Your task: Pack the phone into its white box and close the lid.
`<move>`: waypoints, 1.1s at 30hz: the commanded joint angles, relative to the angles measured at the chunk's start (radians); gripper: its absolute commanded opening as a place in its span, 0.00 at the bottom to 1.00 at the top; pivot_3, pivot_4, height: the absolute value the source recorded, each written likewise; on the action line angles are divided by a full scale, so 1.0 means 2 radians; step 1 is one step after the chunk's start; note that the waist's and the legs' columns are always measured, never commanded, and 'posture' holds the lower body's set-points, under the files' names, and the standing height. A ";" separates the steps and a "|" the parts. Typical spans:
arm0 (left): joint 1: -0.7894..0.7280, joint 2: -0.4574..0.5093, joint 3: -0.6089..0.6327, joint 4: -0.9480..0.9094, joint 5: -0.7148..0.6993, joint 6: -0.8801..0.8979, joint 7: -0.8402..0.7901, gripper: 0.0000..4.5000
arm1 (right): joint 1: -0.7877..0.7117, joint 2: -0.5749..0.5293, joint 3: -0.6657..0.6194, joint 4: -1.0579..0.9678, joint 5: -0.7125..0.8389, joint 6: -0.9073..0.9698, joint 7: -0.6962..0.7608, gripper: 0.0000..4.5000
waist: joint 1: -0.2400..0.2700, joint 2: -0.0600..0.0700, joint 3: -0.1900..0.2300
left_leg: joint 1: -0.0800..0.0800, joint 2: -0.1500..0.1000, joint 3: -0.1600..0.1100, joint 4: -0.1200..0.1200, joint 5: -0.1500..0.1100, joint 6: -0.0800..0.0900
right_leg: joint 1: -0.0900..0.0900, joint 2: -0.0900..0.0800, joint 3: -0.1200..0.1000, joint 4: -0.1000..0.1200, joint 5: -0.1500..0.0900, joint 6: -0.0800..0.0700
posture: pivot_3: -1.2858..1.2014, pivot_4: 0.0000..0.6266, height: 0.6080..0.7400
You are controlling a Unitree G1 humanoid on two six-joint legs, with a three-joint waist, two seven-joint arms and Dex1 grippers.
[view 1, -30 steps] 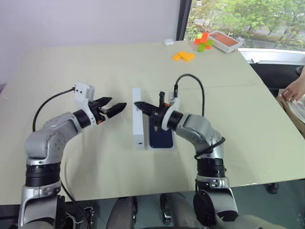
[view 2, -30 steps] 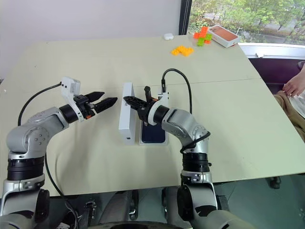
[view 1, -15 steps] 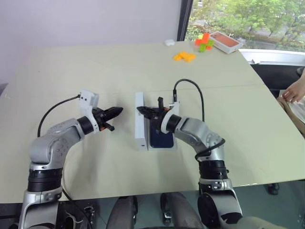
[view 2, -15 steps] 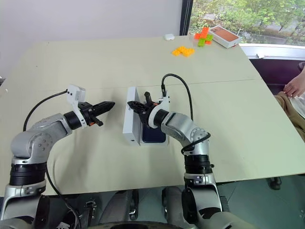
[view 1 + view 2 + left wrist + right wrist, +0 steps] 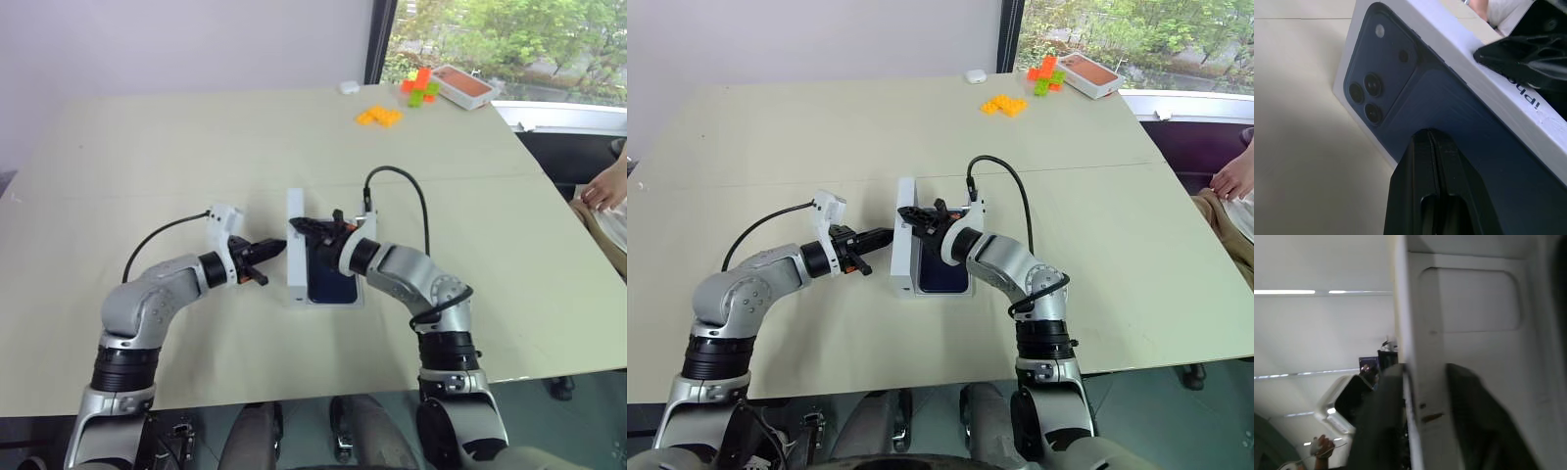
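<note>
The lid [image 5: 295,245] stands on its long edge beside the white box [image 5: 331,304], its printed face [image 5: 1400,98] turned toward my left arm. Inside the box lies the dark blue phone [image 5: 331,279]. My left gripper [image 5: 276,249] is shut and empty, with its tips [image 5: 1429,134] close against the lid's printed face. My right gripper [image 5: 302,226] reaches over the phone to the lid's upper wall [image 5: 1425,333]. Its fingers [image 5: 1469,406] stand apart on either side of that wall.
Orange blocks [image 5: 377,116], green and red blocks [image 5: 418,86], a white tray with an orange floor [image 5: 460,85] and a small white object [image 5: 347,86] lie at the far right of the table. A person's hand [image 5: 605,186] rests at the right edge.
My left gripper has shut and swung right and down to the lid's outer face. The right gripper's fingers have parted on the lid's upper wall. The lid still stands on edge.
</note>
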 commanded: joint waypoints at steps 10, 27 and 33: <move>-0.019 -0.020 -0.004 -0.001 0.006 -0.007 0.005 0.00 | -0.076 -0.249 0.073 -0.042 -0.307 0.014 0.288 0.85 | 0.003 0.000 0.000 | 0.000 0.000 0.000 0.000 0.000 0.000 | 0.000 0.000 0.000 0.000 0.000 0.000 | 0.52 0.24 1.00; -0.031 -0.034 -0.006 0.012 0.012 -0.017 0.004 0.00 | -0.088 -0.282 0.148 -0.043 -0.615 -0.097 0.493 0.85 | 0.008 0.000 0.000 | 0.000 -0.001 0.000 0.001 0.000 0.000 | 0.000 0.000 0.001 0.000 0.000 0.001 | 0.52 0.24 1.00; -0.021 -0.003 0.021 -0.001 0.012 -0.012 0.005 0.00 | -0.080 -0.281 0.164 -0.044 -0.682 -0.140 0.536 0.73 | 0.012 0.000 0.000 | 0.000 0.000 0.000 0.000 0.000 0.000 | 0.000 0.000 0.001 0.000 0.000 0.001 | 0.52 0.24 1.00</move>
